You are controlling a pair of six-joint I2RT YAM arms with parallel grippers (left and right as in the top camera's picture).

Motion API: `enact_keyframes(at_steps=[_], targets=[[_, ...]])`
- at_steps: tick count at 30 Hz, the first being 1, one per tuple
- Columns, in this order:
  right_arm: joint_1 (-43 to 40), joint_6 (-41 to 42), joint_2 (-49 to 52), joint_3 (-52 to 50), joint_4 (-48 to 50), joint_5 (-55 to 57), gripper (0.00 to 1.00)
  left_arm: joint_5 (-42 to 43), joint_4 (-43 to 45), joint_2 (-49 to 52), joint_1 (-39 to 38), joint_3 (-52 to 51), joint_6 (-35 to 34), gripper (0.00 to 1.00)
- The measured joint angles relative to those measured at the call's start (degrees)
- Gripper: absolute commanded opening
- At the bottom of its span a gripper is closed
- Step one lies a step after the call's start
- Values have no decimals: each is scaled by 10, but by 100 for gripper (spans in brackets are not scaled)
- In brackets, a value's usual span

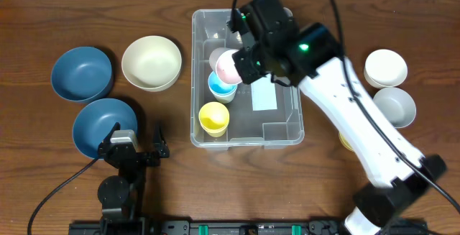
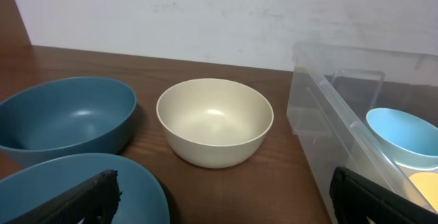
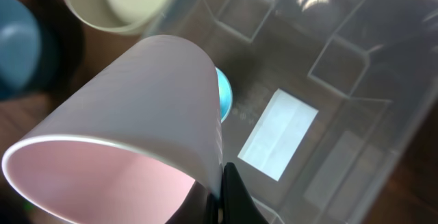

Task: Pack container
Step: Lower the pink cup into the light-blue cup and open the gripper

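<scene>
Right gripper (image 3: 220, 191) pinches the tilted pink cup (image 3: 130, 107) by its rim. The clear container (image 3: 356, 66) and its white label (image 3: 279, 135) lie beneath. The overhead and left wrist views show the left gripper (image 1: 138, 138), spread wide, apparently empty, with the container to its right.

One container (image 1: 195, 62). Three cups: pink cup (image 1: 228, 67), blue cup (image 1: 220, 86), yellow cup (image 1: 213, 118). Five bowls visible: two blue bowls (image 1: 81, 72) (image 1: 103, 125), cream bowl (image 1: 151, 62), white bowl (image 1: 386, 67), grey bowl (image 1: 394, 106).
</scene>
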Motion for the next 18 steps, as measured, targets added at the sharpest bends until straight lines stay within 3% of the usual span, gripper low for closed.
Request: enact_keyframes(at_steps=[7,18], targets=[[0,1,78,0,12,2,1,0,0,0,0,0,0,98],[0,1,90,0,3,3,1,0,0,0,0,0,0,98]])
